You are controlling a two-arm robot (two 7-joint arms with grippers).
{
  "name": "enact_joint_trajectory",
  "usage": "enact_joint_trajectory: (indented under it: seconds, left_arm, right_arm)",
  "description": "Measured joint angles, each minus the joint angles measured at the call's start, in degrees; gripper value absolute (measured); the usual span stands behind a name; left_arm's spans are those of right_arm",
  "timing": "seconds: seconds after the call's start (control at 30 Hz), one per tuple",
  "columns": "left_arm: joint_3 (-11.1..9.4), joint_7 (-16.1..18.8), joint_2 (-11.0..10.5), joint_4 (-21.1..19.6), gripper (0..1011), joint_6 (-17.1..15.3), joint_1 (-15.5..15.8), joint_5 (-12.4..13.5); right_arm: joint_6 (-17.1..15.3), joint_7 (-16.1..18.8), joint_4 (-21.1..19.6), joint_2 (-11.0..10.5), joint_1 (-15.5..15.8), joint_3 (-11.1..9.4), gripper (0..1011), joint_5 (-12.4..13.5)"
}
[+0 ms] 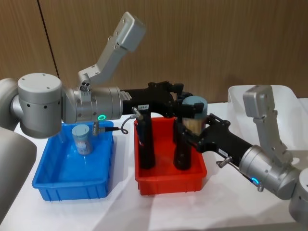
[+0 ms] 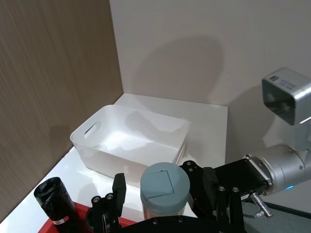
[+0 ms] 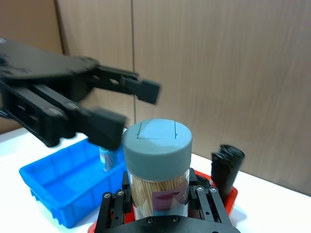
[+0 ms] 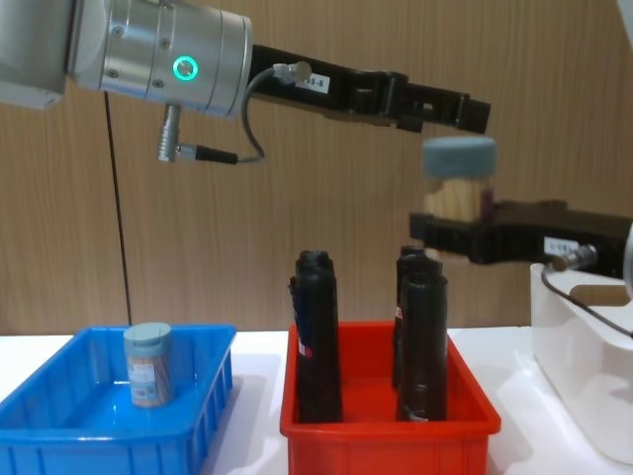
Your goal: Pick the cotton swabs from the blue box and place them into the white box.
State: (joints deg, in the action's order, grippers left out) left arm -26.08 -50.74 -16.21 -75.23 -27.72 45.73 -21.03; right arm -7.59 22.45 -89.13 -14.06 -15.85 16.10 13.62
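Observation:
A cotton swabs tub [image 1: 195, 122] with a blue-grey lid [image 3: 156, 141] is held upright over the red bin, and my right gripper [image 1: 195, 134] is shut on its lower part. My left gripper [image 1: 189, 104] reaches across from the left. It stands open beside the tub's lid, fingers [image 3: 104, 128] apart from it. A second cotton swabs tub [image 1: 83, 139] stands upright in the blue box [image 1: 72, 185]. The white box [image 2: 126, 145] sits at the far right of the table, beyond the right arm.
The red bin [image 1: 168, 183] stands between the blue and white boxes and holds tall black tubes [image 1: 146, 142], directly under the held tub. A wooden wall runs behind the table. The left arm's cable [image 1: 120, 129] hangs near the blue box.

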Motion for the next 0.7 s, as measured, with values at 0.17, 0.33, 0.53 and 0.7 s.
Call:
enact_joint_trajectory:
  seconds: [0.17,0.33,0.53,0.7]
  left_arm:
    - [0.0,0.0,0.0,0.0,1003,0.0,0.0,0.0]
    - [0.0,0.0,0.0,0.0,1003,0.0,0.0,0.0]
    - [0.0,0.0,0.0,0.0,1003,0.0,0.0,0.0]
    - [0.0,0.01,0.0,0.0,1003,0.0,0.0,0.0]
  right_arm:
    - [0.21,-1.14,1.53,-0.55,0.28,-0.59,624,0.47]
    - [0.61,-2.45,2.97,-1.29,0.44,-1.45,624,0.98]
    - [1.16,-4.2,4.54,-2.17,0.39,-2.61,624,1.46]
    - [1.71,-5.41,5.9,-2.93,-0.03,-3.71,624,1.68]
